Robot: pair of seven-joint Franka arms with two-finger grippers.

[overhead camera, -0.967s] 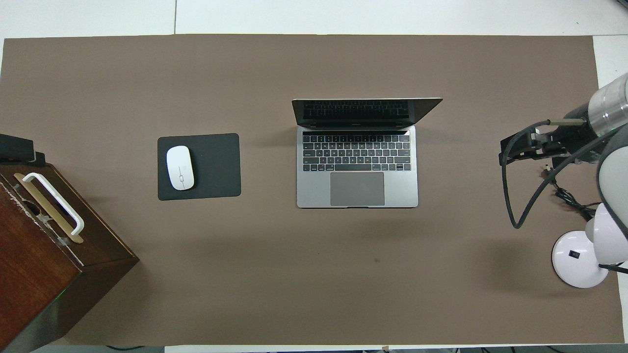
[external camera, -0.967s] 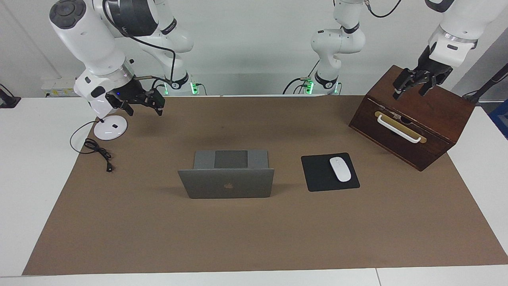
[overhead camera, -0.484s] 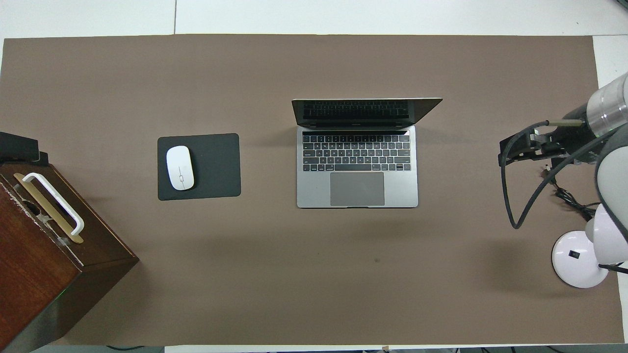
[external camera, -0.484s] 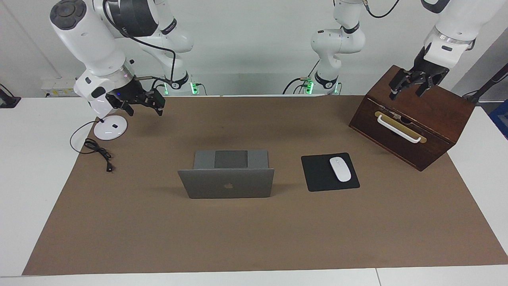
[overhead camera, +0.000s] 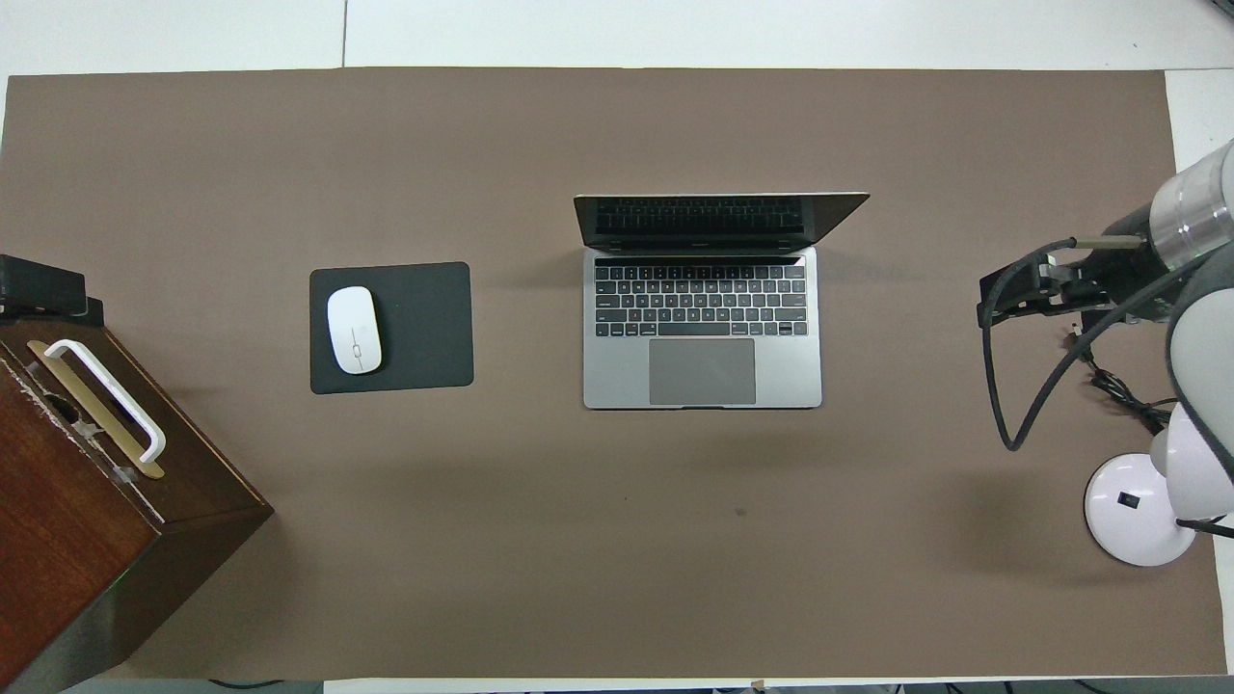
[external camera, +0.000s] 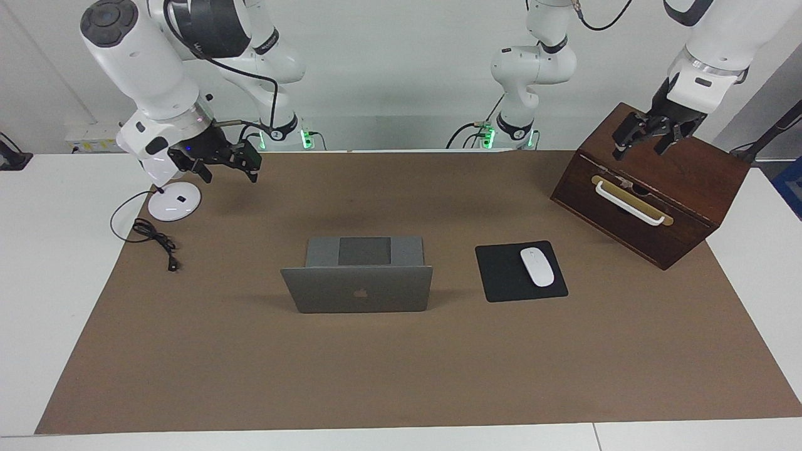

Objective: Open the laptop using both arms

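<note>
The silver-grey laptop (external camera: 357, 288) stands open at the middle of the brown mat, its lid with the dark apple logo upright. Its keyboard and trackpad show in the overhead view (overhead camera: 702, 328). My right gripper (external camera: 227, 168) hangs open and empty in the air over the mat beside the lamp base, well away from the laptop; it also shows in the overhead view (overhead camera: 1022, 294). My left gripper (external camera: 644, 139) hangs open and empty over the top of the wooden box (external camera: 651, 181), toward the left arm's end of the table.
A black mouse pad (external camera: 501, 275) with a white mouse (external camera: 537, 267) lies beside the laptop, toward the left arm's end. The box has a white handle (external camera: 626, 202). A white lamp base (external camera: 174, 202) and a black cable (external camera: 153, 238) lie at the right arm's end.
My left gripper has barely moved over the box. My right gripper has barely moved. The laptop has not moved.
</note>
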